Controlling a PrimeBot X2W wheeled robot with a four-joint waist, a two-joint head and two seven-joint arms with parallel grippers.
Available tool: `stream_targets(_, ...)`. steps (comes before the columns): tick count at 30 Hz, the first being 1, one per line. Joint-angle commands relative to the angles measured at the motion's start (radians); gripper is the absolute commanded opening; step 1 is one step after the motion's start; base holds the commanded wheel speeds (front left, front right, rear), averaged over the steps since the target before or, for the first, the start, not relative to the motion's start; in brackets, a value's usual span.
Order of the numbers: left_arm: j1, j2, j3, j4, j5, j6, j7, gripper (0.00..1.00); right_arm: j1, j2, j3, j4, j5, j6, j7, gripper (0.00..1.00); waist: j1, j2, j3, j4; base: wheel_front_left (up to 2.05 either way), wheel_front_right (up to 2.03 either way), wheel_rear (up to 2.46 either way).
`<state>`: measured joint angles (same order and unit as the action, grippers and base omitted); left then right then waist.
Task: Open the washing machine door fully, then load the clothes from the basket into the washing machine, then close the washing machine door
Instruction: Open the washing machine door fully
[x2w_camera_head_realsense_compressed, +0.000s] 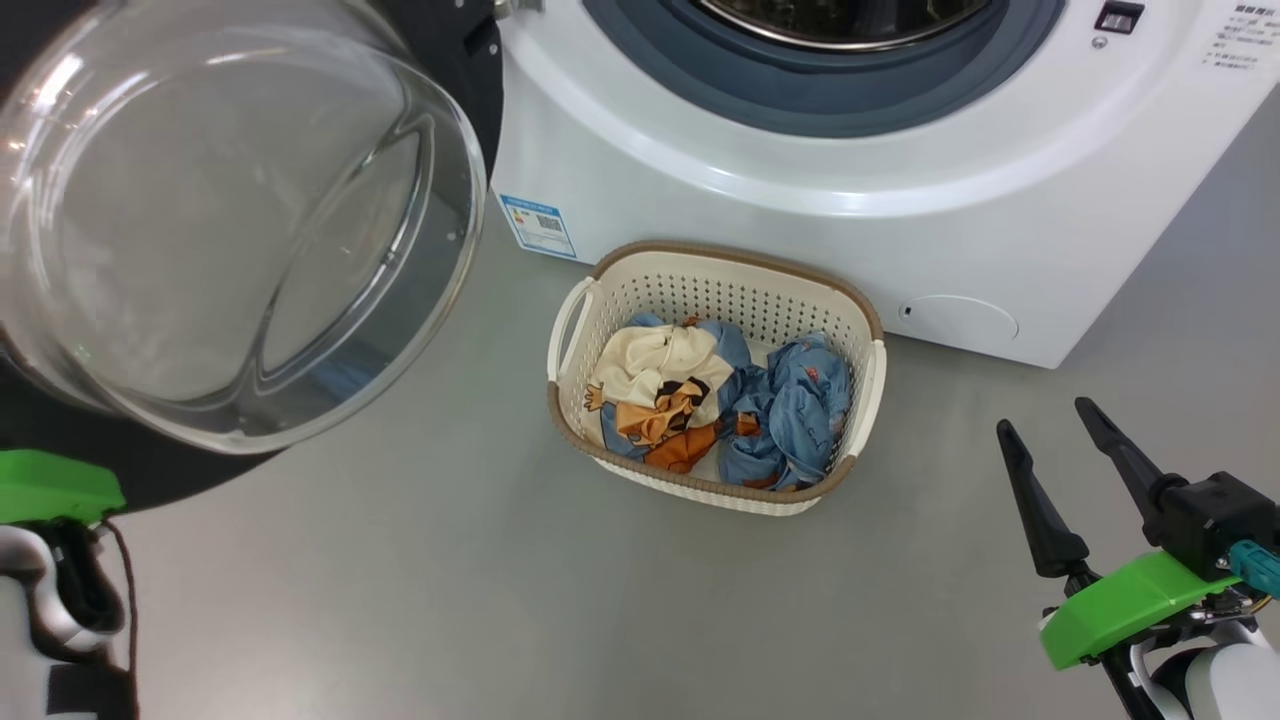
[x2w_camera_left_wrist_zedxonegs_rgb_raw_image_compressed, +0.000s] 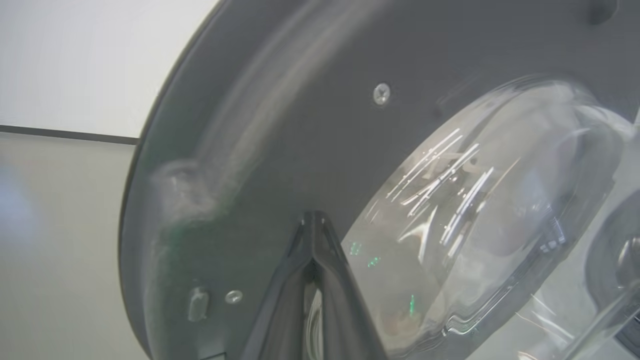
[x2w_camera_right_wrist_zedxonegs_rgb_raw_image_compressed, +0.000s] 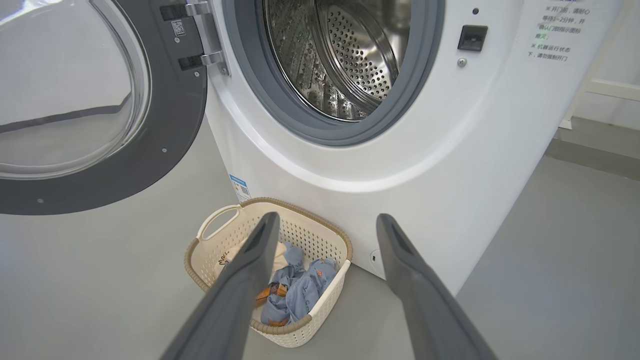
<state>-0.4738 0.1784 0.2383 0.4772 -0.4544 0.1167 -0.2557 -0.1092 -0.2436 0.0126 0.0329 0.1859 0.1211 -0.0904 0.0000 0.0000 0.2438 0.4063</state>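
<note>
The washing machine door (x2w_camera_head_realsense_compressed: 230, 230) stands swung open at the left, its clear glass bowl bulging toward me. My left gripper (x2w_camera_left_wrist_zedxonegs_rgb_raw_image_compressed: 313, 216) is shut with nothing in it, its joined tips right at the door's dark inner rim (x2w_camera_left_wrist_zedxonegs_rgb_raw_image_compressed: 300, 125). The white washing machine (x2w_camera_head_realsense_compressed: 800, 170) shows its grey gasket and steel drum (x2w_camera_right_wrist_zedxonegs_rgb_raw_image_compressed: 345, 55). In front of it on the floor sits the cream basket (x2w_camera_head_realsense_compressed: 720, 275) holding the clothes, a cream printed garment (x2w_camera_head_realsense_compressed: 660, 370) and a light blue one (x2w_camera_head_realsense_compressed: 800, 400). My right gripper (x2w_camera_head_realsense_compressed: 1043, 414) hangs open to the basket's right and, in the right wrist view (x2w_camera_right_wrist_zedxonegs_rgb_raw_image_compressed: 327, 220), above the basket (x2w_camera_right_wrist_zedxonegs_rgb_raw_image_compressed: 320, 235).
Grey floor (x2w_camera_head_realsense_compressed: 450, 580) spreads around the basket. A blue label (x2w_camera_head_realsense_compressed: 538, 225) marks the machine's lower left corner and a round hatch (x2w_camera_head_realsense_compressed: 957, 318) its lower right. The door's hinge (x2w_camera_right_wrist_zedxonegs_rgb_raw_image_compressed: 210, 35) is on the machine's left side. A white frame (x2w_camera_right_wrist_zedxonegs_rgb_raw_image_compressed: 600, 90) stands beyond the machine.
</note>
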Motion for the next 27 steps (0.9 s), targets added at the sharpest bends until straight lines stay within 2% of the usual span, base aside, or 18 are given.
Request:
stream_targets(1, 0.006, 0.031, 0.035, -0.062, 0.029, -0.008, -0.006, 0.0, -0.024, 0.007, 0.014, -0.016, 0.004, 0.01, -0.014, 1.0, 0.0, 0.0, -0.016, 0.001, 0.0, 0.0, 0.0)
stream_targets(8, 0.064, -0.025, 0.024, -0.223, 0.094, -0.017, -0.006, 0.0, -0.011, 0.037, 0.015, 0.022, 0.01, 0.01, -0.048, 1.0, 0.0, 0.0, -0.064, 0.0, 0.0, 0.0, 0.0)
stream_targets(21, 0.17, -0.042, -0.075, -0.48, 0.166, -0.04, 0.034, 0.0, 0.007, 0.08, 0.031, 0.077, 0.019, 0.01, -0.103, 1.0, 0.0, 0.0, -0.152, -0.063, 0.0, 0.0, 0.0)
stream_targets(22, 0.181, -0.042, -0.085, -0.497, 0.172, -0.043, 0.041, 0.06, 0.008, 0.082, 0.033, 0.08, 0.019, 0.01, -0.106, 1.0, 0.0, 0.0, -0.159, -0.071, 0.0, 0.0, 0.0)
stream_targets(23, 0.192, -0.043, -0.096, -0.512, 0.177, -0.046, 0.048, 0.23, 0.01, 0.084, 0.033, 0.082, 0.02, 0.01, -0.109, 1.0, 0.0, 0.0, -0.166, -0.08, 0.0, 0.0, 0.0)
stream_targets(26, 0.225, -0.046, -0.131, -0.54, 0.188, -0.057, 0.075, 0.47, 0.017, 0.091, 0.033, 0.087, 0.022, 0.01, -0.117, 1.0, 0.0, 0.0, -0.186, -0.107, 0.0, 0.0, 0.0)
stream_targets(27, 0.234, -0.049, -0.14, -0.545, 0.188, -0.06, 0.08, 0.69, 0.019, 0.093, 0.033, 0.088, 0.022, 0.01, -0.119, 1.0, 0.0, 0.0, -0.192, -0.117, 0.0, 0.0, 0.0)
